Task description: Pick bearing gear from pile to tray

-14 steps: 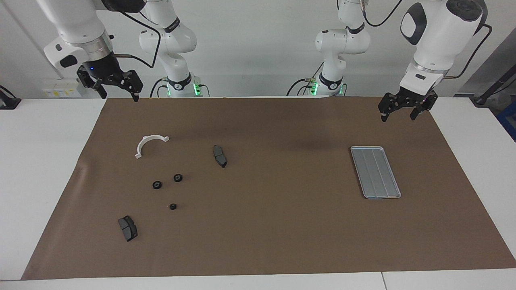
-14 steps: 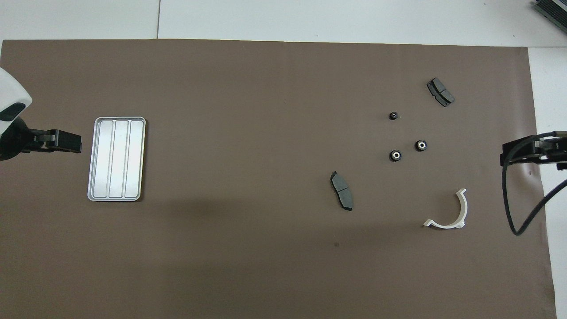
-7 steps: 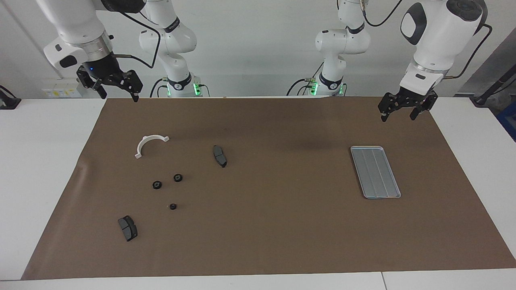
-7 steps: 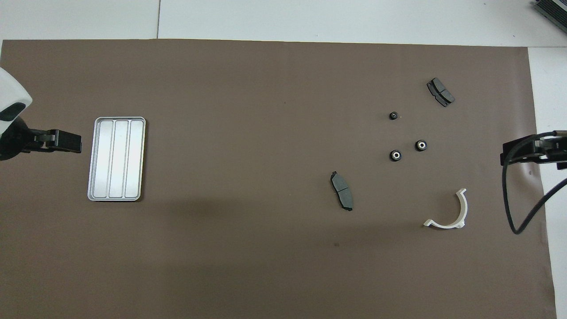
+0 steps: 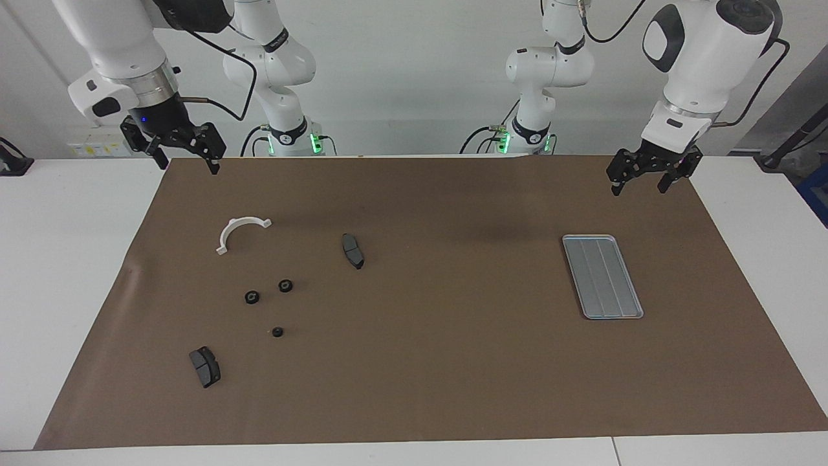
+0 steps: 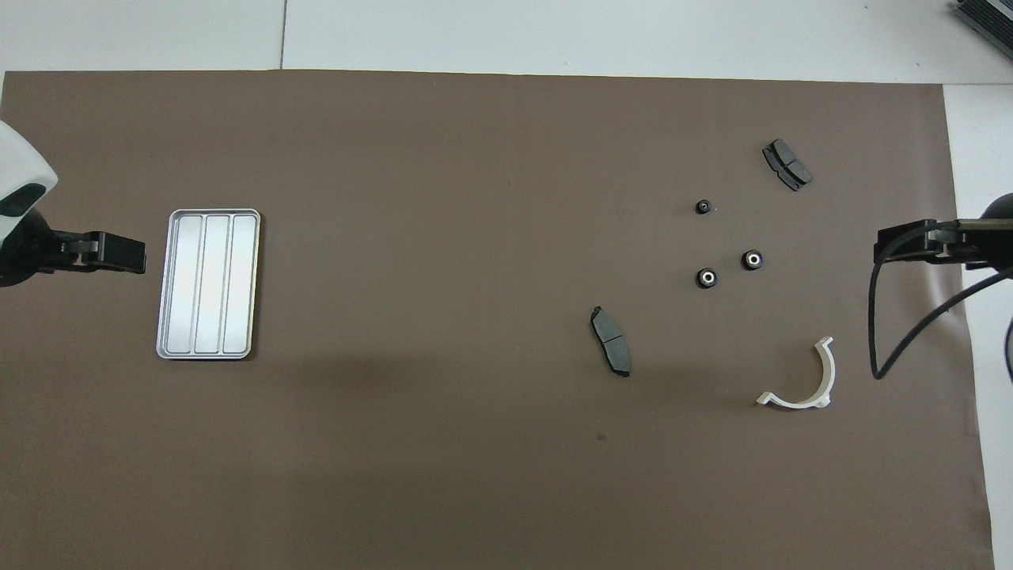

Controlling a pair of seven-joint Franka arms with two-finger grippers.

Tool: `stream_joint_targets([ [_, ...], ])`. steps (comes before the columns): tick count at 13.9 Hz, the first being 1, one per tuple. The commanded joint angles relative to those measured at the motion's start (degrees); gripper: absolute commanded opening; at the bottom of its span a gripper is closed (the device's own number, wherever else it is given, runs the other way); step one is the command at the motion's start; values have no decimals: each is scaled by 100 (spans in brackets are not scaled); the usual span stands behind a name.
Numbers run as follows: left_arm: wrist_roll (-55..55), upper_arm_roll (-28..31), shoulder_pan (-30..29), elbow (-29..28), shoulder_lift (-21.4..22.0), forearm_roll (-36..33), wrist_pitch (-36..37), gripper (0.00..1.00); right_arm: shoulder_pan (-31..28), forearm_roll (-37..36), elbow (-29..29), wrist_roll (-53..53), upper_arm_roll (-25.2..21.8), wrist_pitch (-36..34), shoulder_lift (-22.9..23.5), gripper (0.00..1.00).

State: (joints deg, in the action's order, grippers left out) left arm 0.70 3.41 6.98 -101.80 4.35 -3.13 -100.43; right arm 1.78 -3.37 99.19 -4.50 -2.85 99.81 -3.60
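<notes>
Gears sit loose on the brown mat (image 5: 414, 362) in the facing view: two black bearing gears (image 5: 252, 297) (image 5: 285, 285) side by side and a smaller third gear (image 5: 277, 332) farther from the robots, all toward the right arm's end of the table. A white curved bracket (image 5: 238, 232) lies nearer the robots than the gears, one brake pad (image 5: 352, 250) toward the middle, and another brake pad (image 5: 205, 366) farthest out. The tray (image 5: 602, 276) lies flat, with nothing in it, toward the left arm's end. The right gripper (image 5: 186, 162) hangs over the mat's side edge, fingers apart; the left gripper (image 5: 638, 183) hangs over the mat near the tray, fingers apart.

From overhead, the tray (image 6: 209, 283) shows three lengthwise panels, with the left gripper (image 6: 119, 255) beside its rim. The right gripper (image 6: 902, 242) is over the mat's edge, well apart from the gears (image 6: 707, 278) (image 6: 752, 259) (image 6: 702, 207).
</notes>
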Motion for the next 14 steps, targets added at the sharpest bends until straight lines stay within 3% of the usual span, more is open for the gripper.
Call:
stream_joint_targets([
  [1,-88,2,-30,-217,189,40,-99,100,-108,82,197,292,47,477,262,100],
  [14,-88,2,-30,-217,189,40,-91,100,77,434,223,292,161,2771,1995,100],
])
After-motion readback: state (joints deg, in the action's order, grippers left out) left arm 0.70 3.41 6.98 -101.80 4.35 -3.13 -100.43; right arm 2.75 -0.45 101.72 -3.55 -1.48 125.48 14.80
